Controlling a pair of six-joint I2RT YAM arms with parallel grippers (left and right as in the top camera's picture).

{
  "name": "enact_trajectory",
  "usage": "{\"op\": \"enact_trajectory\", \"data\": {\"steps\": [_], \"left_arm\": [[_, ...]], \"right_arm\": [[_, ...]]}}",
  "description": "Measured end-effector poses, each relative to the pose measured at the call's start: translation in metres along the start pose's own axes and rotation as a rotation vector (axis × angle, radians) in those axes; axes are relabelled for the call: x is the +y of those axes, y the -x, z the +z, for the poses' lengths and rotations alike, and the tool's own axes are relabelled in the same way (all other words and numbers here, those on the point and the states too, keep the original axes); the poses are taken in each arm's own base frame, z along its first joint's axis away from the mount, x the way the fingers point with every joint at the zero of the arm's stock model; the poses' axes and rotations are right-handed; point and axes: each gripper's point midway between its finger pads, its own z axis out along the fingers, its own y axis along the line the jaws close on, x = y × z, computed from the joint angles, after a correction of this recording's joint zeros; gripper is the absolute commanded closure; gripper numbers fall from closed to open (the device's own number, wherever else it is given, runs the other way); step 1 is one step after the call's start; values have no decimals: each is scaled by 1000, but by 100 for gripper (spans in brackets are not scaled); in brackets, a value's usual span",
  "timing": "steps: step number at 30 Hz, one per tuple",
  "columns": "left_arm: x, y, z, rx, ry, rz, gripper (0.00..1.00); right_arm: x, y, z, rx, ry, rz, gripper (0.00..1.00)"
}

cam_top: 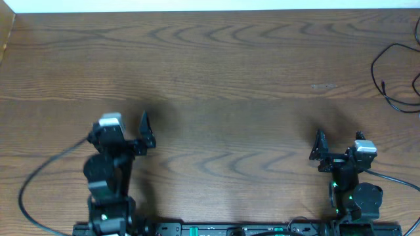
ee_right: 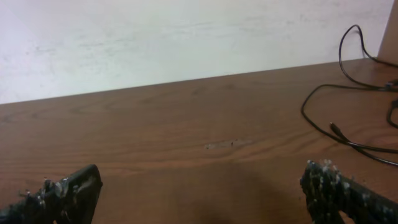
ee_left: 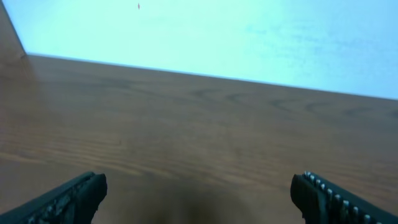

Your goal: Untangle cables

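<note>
Near edge of desk [cam_top: 216, 85]: both arm bases sit here, L arm by the near-left corner, R arm by the near-right.

L gripper [ee_left: 199, 186]: jaws spread wide, nothing btwn them, over bare wood. R gripper [ee_right: 202, 186]: same, wide and empty, bare wood under it. Both face the far edge.

Mid desk: plain wood grain across the whole width. Nothing lies btwn either gripper and the far edge, so there is lots of open room in the centre.

Farther out, right side: black cable [ee_right: 303, 109] lies in loose loops close to the right edge, ahead of and to the right of R gripper. One free end carries a small plug [ee_right: 336, 130], the part nearest that gripper. The visible stretch runs roughly along the right edge, near-to-far, not across the desk. The rest passes out of the overhead view on that side, so its full extent is not shown. No white/silvery cable shows in any view, and I can't tell where it is.

Judgement: R arm is clearly the nearer one. L arm is well apart from the cable, the whole desk width away. The next move is prob. L gripper settling back + down to rest while R gripper stays still.

Risk: there is little room btwn the cable and the right edge, so a drag outward could take it off the desk. Pulling it twd the centre looks safer, and L could join there. A thin cable flat on wood will need a low, close pinch.

Far edge: pale wall [ee_left: 217, 25] behind it.
</note>
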Motion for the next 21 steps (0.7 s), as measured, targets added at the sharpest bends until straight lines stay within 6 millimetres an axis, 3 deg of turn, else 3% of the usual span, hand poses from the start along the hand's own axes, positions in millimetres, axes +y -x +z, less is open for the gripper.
{"op": "enact_trajectory", "data": {"steps": [5, 8, 15, 21], "left_arm": [[7, -32, -14, -76, 30, 13, 0], [8, -42, -16, -103, 43, 18, 0], [12, -57, -21, -83, 87, 23, 0], [14, -47, -27, -121, 105, 26, 0]], "right_arm": [[0, 0, 0, 0, 0, 0, 1], [0, 0, 0, 1, 0, 0, 1], [0, 0, 0, 0, 0, 0, 1], [0, 0, 0, 1, 0, 0, 1]]}}
